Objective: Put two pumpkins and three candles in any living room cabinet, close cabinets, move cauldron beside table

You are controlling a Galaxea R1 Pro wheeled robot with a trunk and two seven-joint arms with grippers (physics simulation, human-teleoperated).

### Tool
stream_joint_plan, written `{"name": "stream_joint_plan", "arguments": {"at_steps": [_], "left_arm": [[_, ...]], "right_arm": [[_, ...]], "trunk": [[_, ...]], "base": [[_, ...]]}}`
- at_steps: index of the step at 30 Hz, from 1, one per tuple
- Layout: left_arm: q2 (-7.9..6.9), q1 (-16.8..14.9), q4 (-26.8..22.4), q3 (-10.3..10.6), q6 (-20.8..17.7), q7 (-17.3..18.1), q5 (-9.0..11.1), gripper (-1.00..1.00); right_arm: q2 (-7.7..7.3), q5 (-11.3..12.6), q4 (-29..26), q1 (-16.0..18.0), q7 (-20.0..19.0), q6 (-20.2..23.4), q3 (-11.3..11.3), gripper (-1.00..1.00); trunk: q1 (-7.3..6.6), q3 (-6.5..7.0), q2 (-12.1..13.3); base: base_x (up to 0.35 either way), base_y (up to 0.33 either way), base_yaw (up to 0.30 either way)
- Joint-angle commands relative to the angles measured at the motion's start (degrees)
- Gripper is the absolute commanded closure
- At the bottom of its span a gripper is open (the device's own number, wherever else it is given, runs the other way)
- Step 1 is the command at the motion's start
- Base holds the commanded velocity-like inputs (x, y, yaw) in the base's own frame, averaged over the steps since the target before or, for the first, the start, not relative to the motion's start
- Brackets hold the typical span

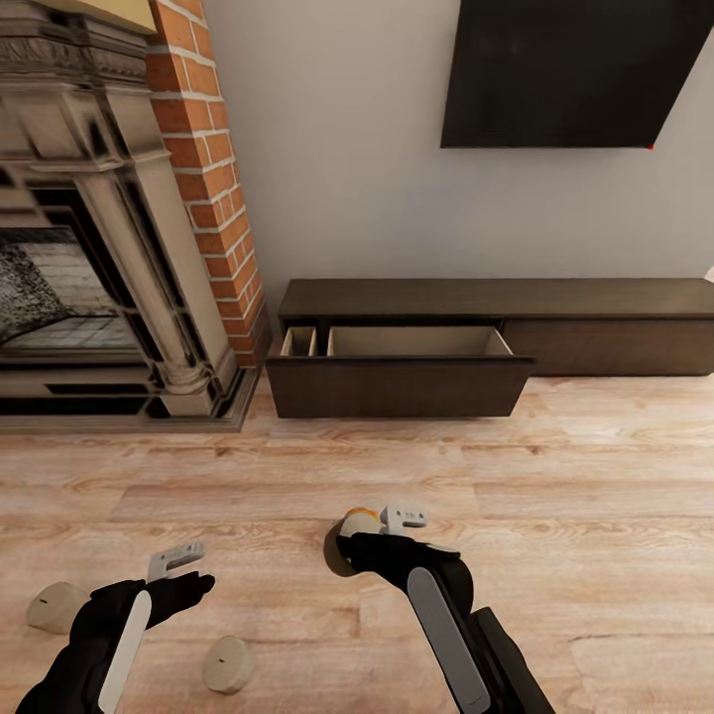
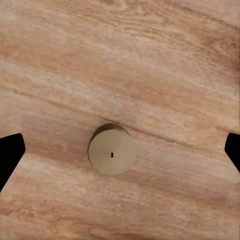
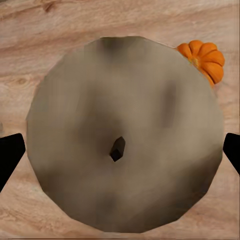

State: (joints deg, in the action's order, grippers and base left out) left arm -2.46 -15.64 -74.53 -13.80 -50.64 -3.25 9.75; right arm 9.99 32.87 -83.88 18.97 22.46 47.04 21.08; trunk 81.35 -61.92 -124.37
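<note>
Right claw (image 1: 369, 535): low centre of the head view, pointed down at the floor. In its wrist view a candle (image 3: 122, 135) sits directly between the two dark fingertips (image 3: 10, 157), its flat top with the wick hole facing the camera. The tips stand wide, at the frame's edges; whether they touch the candle I cannot tell.
Pumpkin (image 3: 204, 59): orange, on the floor just beside that candle, upper right of the right wrist view; an orange sliver shows at the claw in the head view.
Left claw (image 1: 178, 575): lower left of the head view, fingers spread, nothing held. Its wrist view looks down on a second candle (image 2: 112, 151), upright on the floor (image 2: 120, 60), centred between the tips but well below them.
Other candles: two lie on the floor lower left, one (image 1: 55, 607) at the frame edge, one (image 1: 228, 662) right of the left arm.
Cabinet (image 1: 496, 337): against the wall, centre; left drawer (image 1: 397, 367) pulled out, its beige compartments bare.
</note>
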Motion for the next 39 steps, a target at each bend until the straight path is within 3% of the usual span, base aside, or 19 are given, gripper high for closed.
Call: {"name": "stream_joint_plan", "arguments": {"at_steps": [1,6,13,22,31,34,39], "left_arm": [[0.0,0.0,0.0,0.0,-0.01,0.0,-0.02,-1.0],[0.0,0.0,0.0,0.06,-0.07,-0.07,-0.08,-1.0],[0.0,0.0,0.13,0.09,-0.07,-0.24,-0.17,-1.0],[0.0,0.0,0.34,0.09,-0.08,-0.25,-0.17,-1.0],[0.0,0.0,0.35,0.09,-0.08,-0.09,-0.1,-1.0],[0.0,0.0,0.35,0.09,-0.08,-0.09,-0.09,-1.0],[0.0,0.0,0.35,0.09,-0.02,-0.09,-0.09,-1.0]], "right_arm": [[0.0,0.05,0.55,0.01,0.17,-0.11,-0.05,1.0],[-0.17,0.04,2.75,0.01,0.06,-3.47,-0.19,1.0],[-2.65,-0.05,2.68,-0.11,0.04,-5.84,0.07,1.0],[-2.67,-0.11,1.9,-3.27,0.14,-5.99,0.26,1.0],[-2.72,-0.42,-3.39,-4.77,0.43,-6.02,0.46,1.0],[-2.61,-0.84,-4.53,-6.55,0.42,-6.02,1.73,1.0],[-2.8,-1.2,-5.02,-7.08,1.21,-10.66,9.14,1.0]], "trunk": [[0.22,-0.18,-0.42],[1.32,-1.08,-2.42],[2.86,-2.34,-5.23],[4.84,-3.95,-8.84],[6.81,-5.54,-12.45],[7.47,-6.02,-13.65],[8.57,-6.56,-15.66]], "base": [[0.0,0.0,0.0],[0.0,0.0,0.0],[0.0,0.0,0.0],[0.0,0.0,0.0],[0.0,0.0,0.0],[0.0,0.0,0.0],[0.0,0.0,0.0]]}}
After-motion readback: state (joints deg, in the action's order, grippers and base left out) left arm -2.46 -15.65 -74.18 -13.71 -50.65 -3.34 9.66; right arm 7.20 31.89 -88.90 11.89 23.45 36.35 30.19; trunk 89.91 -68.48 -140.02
